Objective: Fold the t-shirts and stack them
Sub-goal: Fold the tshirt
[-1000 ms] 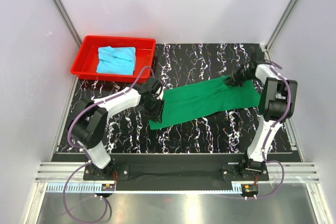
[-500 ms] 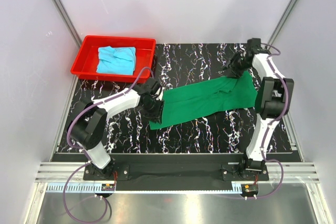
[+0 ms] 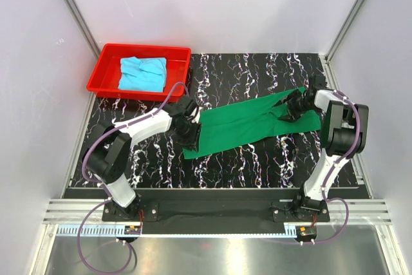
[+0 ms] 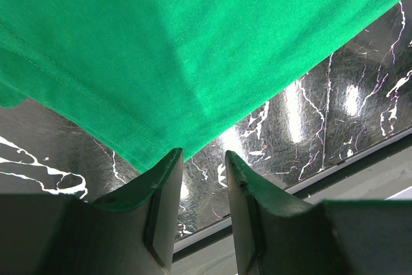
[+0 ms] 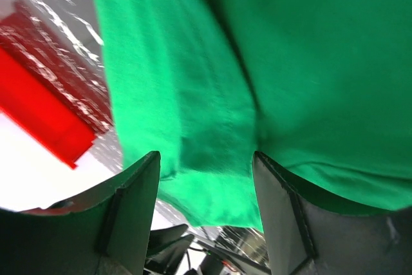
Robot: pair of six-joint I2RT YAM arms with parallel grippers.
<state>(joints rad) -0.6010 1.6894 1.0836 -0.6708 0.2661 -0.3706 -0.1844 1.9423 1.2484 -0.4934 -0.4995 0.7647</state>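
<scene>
Cut off by the top and side edges in the left wrist view: green shirt point(image 4: 193, 49). Blurred and cropped in the right wrist view too, with only a red sliver of tray point(image 5: 48, 117) left of it. Covered from above by left gripper point(image 3: 188, 134): its left edge.

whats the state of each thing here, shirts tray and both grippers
green shirt: laid out as a long strip, not stacked
blue shirt: folded into a rectangle in the tray
tray: holds only the blue shirt
left gripper: open, at the green shirt's left end
right gripper: open, over its right end
</scene>
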